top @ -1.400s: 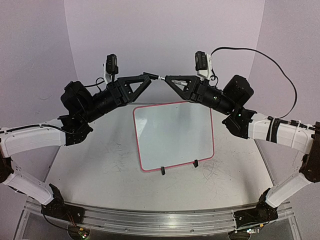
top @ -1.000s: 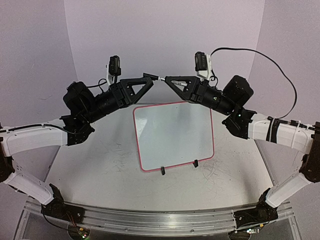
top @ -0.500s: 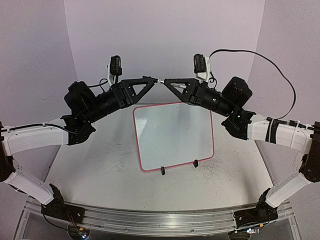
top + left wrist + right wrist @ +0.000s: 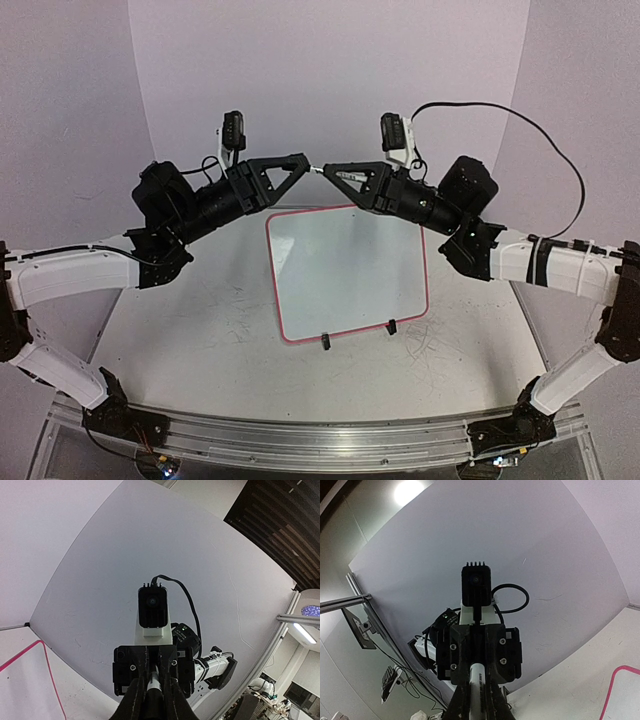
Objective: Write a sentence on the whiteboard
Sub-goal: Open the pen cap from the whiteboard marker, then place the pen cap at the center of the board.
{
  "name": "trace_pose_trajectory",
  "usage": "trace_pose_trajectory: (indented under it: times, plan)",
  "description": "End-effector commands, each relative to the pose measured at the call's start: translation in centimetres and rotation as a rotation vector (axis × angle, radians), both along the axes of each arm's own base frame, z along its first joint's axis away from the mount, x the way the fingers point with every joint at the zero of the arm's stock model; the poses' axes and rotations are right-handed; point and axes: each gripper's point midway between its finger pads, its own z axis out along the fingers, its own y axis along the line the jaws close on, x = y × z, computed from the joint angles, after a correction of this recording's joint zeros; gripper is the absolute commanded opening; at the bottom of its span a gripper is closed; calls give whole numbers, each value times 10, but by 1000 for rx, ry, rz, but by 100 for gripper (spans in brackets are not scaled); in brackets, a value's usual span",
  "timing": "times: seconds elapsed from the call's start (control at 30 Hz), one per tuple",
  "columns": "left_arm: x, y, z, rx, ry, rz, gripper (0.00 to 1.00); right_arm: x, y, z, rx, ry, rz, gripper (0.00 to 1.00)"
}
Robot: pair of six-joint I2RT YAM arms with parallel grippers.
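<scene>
Above the far edge of the blank whiteboard point(image 4: 345, 270), which rests mid-surface point(image 4: 200, 330), the right end effector point(image 4: 332, 173) clamps a marker point(image 4: 316, 168). The left end effector point(image 4: 302, 162) pinches its other end, probably to pull off the cap.

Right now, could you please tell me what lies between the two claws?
A slim white marker bridges the left claw and the right claw; the top view shows it.
</scene>
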Motion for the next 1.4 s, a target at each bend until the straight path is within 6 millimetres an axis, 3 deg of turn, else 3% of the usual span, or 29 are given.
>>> trace_pose_trajectory:
  times: [0.0,0.17,0.3,0.47,0.57,0.67,0.83,0.93,1.17,1.27,1.37]
  plan:
    - [-3,6,24,-45,-43,14,4,-4,-7,18,46,-59,-22,0]
    - [6,13,21,-23,-26,72,0,-2,-12,11,18,-70,-69,0]
    - [24,43,23,-28,-3,140,0,-6,-24,-10,-34,-87,-89,0]
    - [41,92,28,-41,-1,223,0,-9,-62,-34,-75,-101,-133,0]
    - [42,105,29,-23,-14,267,0,-4,-90,-41,-84,-87,-224,0]
    - [51,111,16,54,16,341,0,15,-111,-59,-180,-47,-382,0]
    - [94,131,-55,322,254,588,0,36,-143,-72,-355,-66,-632,0]
    - [111,146,-124,556,424,701,0,40,-159,-70,-413,-101,-728,0]
    - [99,141,-246,803,642,604,0,43,-172,-60,-454,-169,-812,0]
    - [93,134,-282,891,704,539,0,41,-172,-57,-452,-177,-808,0]
    - [92,139,-308,957,734,550,0,39,-171,-58,-451,-179,-796,0]
